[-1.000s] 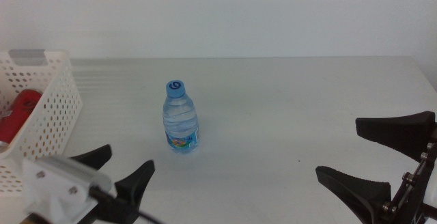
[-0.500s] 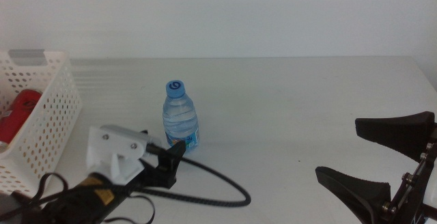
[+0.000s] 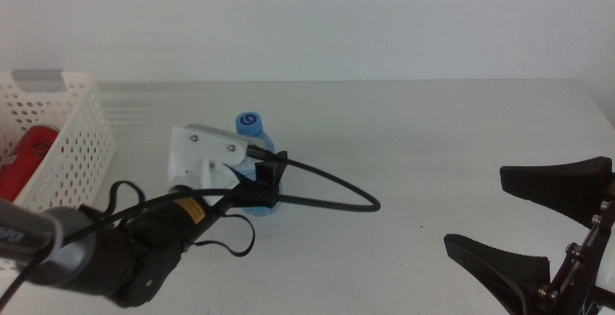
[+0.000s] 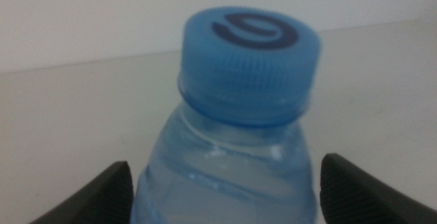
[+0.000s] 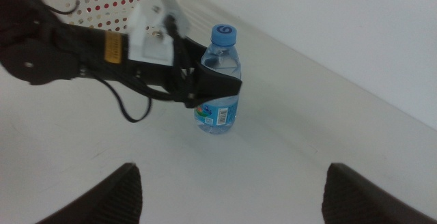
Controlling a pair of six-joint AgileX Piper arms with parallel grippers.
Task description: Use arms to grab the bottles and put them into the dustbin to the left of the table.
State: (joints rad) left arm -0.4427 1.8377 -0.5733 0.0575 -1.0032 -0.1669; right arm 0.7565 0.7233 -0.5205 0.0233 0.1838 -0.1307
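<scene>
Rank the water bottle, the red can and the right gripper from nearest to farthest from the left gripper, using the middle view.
1. Water bottle: between the jaws of the left gripper, at the table's middle.
2. Red can: inside the dustbin, at the left edge.
3. Right gripper: waiting at the right edge, jaws open.

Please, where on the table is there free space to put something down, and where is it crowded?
Bare table lies between the water bottle and the waiting right gripper, and along the far edge behind the bottle. It is crowded at the bottle, where the left gripper reaches with jaws either side of it, and at the dustbin.
</scene>
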